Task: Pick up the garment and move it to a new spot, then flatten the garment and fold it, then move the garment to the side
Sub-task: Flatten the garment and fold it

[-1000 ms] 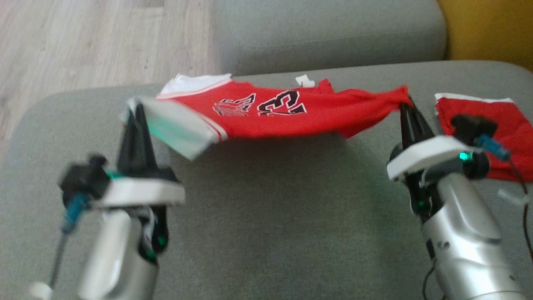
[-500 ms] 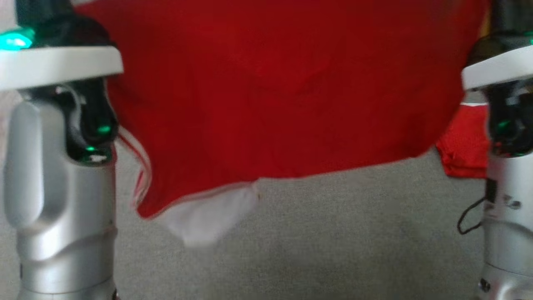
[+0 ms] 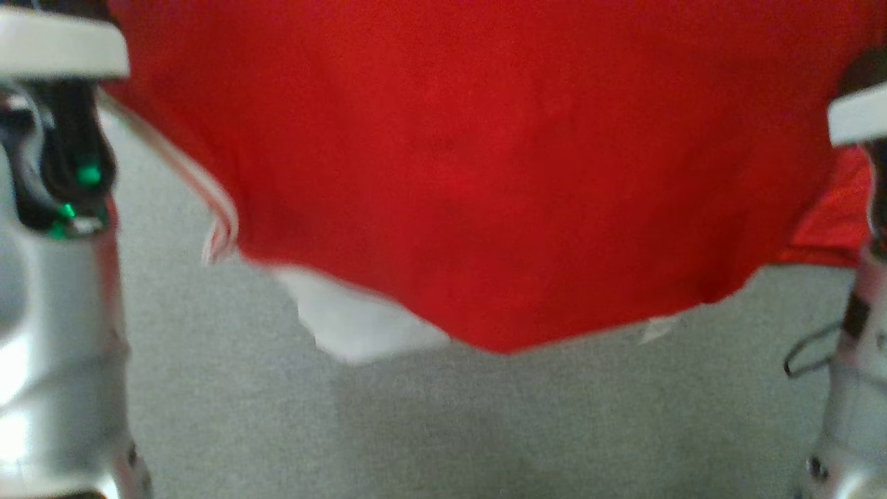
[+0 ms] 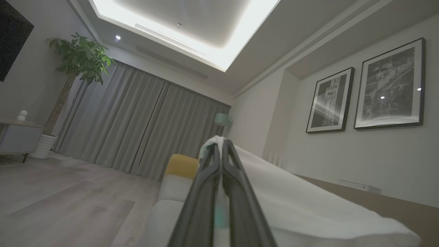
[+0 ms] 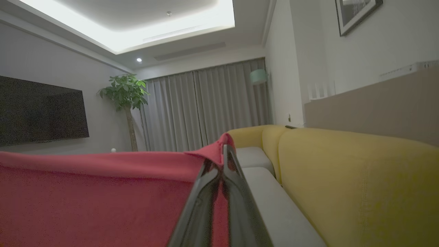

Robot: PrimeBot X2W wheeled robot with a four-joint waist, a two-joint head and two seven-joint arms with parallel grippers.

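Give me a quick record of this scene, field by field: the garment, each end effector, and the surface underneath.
garment: red jersey with white trim, hanging spread between both arms
left end effector: shut on a white corner of the jersey
right end effector: shut on a red corner
surface below: grey sofa seat
nearby: second red cloth at right
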